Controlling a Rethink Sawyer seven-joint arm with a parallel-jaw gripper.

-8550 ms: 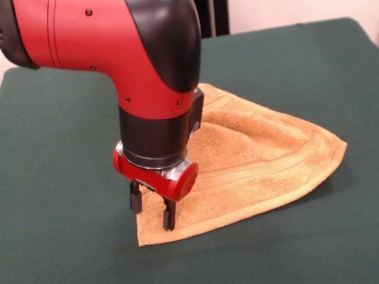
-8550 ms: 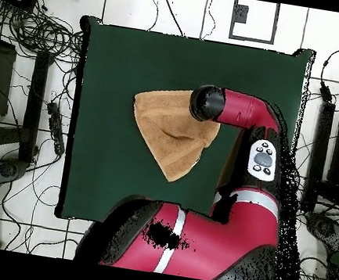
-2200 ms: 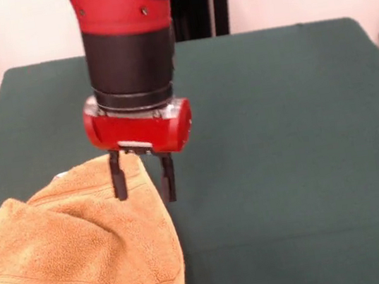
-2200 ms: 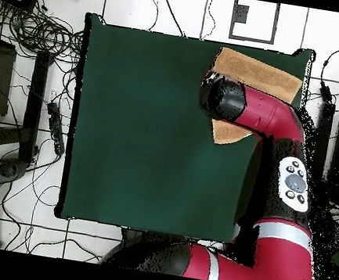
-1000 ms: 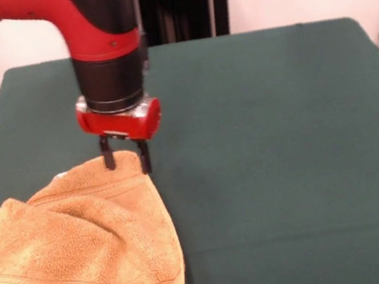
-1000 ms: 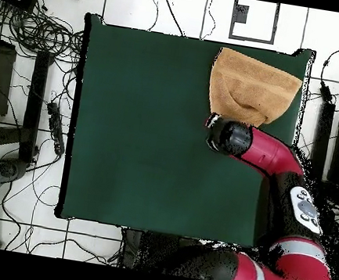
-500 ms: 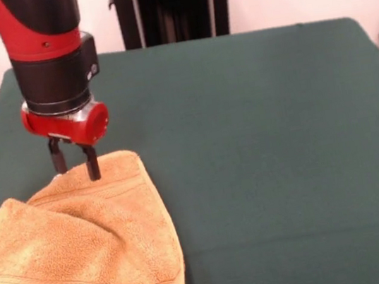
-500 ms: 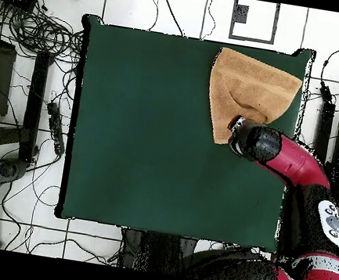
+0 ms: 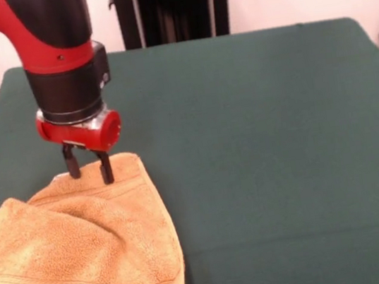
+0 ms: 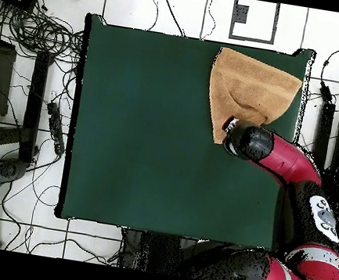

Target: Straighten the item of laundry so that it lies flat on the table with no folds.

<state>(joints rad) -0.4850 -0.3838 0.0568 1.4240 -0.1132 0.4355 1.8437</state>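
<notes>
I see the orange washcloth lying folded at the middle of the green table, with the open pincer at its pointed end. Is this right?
Not quite. The washcloth lies folded in a corner of the table, against two of its edges, not at the middle; the overhead view shows this. The rest holds: the open pincer is at its pointed end.

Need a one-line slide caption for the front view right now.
Open hand of the red and black arm poised at the far corner of a folded orange-tan terry washcloth on the dark green table.
</notes>
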